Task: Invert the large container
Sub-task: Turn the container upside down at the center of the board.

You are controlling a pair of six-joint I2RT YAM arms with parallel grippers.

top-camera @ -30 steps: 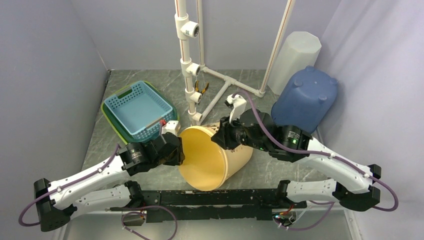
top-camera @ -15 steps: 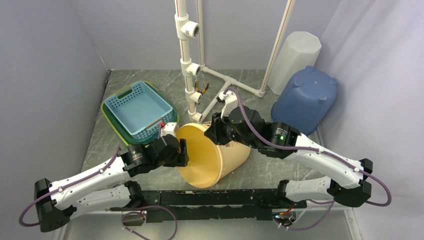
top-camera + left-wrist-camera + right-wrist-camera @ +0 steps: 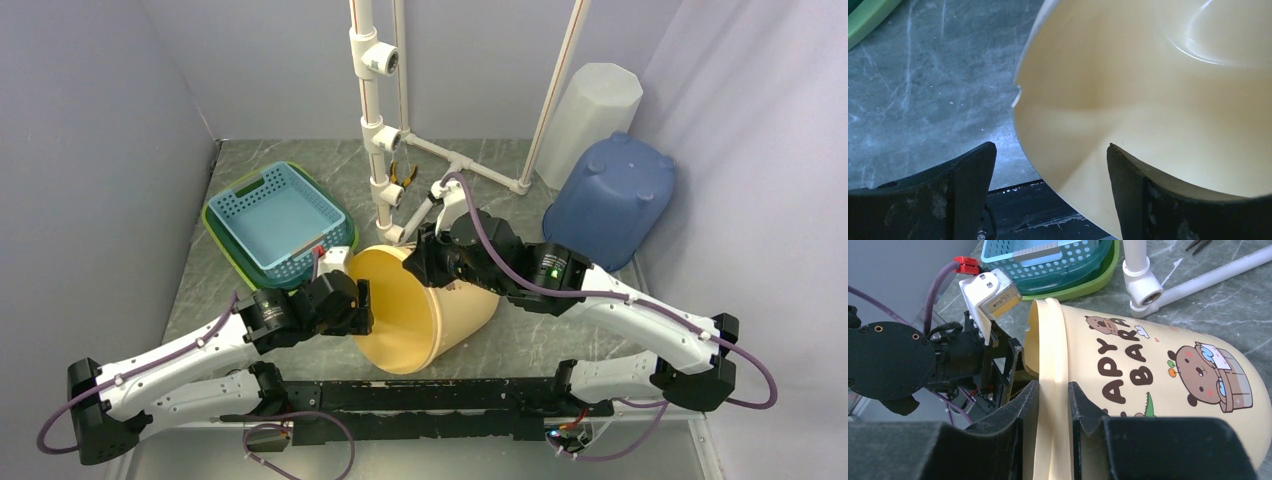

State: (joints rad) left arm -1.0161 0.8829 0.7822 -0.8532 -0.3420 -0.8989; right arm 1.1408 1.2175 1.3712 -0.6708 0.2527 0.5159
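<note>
The large container is a yellow bucket (image 3: pixel 440 310) with cartoon bears and lettering (image 3: pixel 1148 365). It lies tilted on its side on the grey table, its mouth facing front-left. My right gripper (image 3: pixel 425 262) is shut on the upper rim of the bucket, one finger inside and one outside (image 3: pixel 1053 384). My left gripper (image 3: pixel 362 305) is open at the left side of the mouth. In the left wrist view (image 3: pixel 1050 146) the rim passes between its fingers without touching either, and the bucket's inside (image 3: pixel 1148 90) fills the right part of the view.
A blue basket (image 3: pixel 277 220) in a green tray stands back left. A white pipe frame (image 3: pixel 385 130) with pliers (image 3: pixel 403 173) stands behind the bucket. An upturned blue bucket (image 3: pixel 610 200) and a white container (image 3: pixel 590 110) stand back right.
My right gripper has moved left and back with the rim in it, and the bucket's mouth has turned more to the left. The left gripper has stayed at the mouth.
</note>
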